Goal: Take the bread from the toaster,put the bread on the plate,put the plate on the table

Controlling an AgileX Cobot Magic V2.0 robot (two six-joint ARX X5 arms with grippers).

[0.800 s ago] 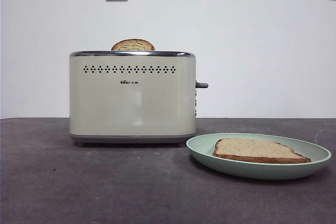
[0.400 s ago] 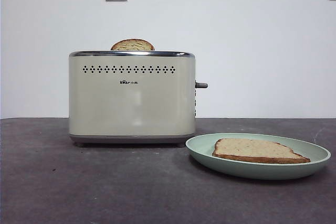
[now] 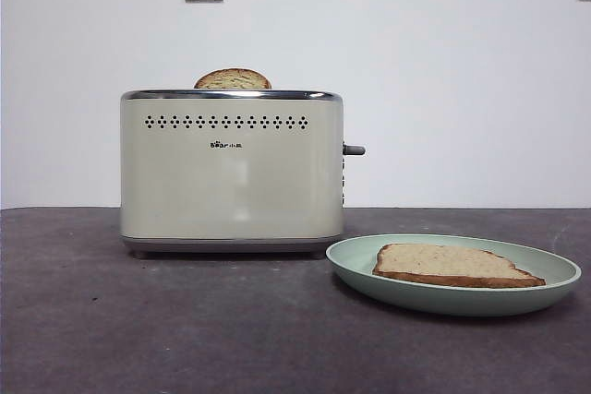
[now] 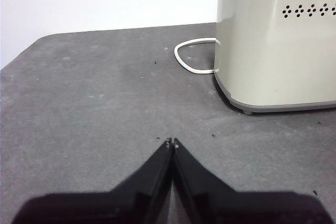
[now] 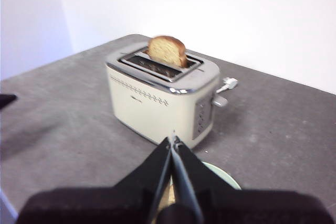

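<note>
Flat tan bread slice point(image 3: 454, 264) lies on shallow mint-green plate point(image 3: 353, 263), just beside boxy cream toaster point(image 3: 231, 173). Left gripper point(image 4: 171, 142) and right gripper point(image 5: 172, 141): jaws closed, empty.

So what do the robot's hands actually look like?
Only the wrist views show them. Each hand, left and right, is two plain matte black jaws, broad at the base and tapering to thin pointed tips. The left hand's tips each carry a tiny pale dot. No cables or other markings show, and the arms themselves are out of view.
</note>
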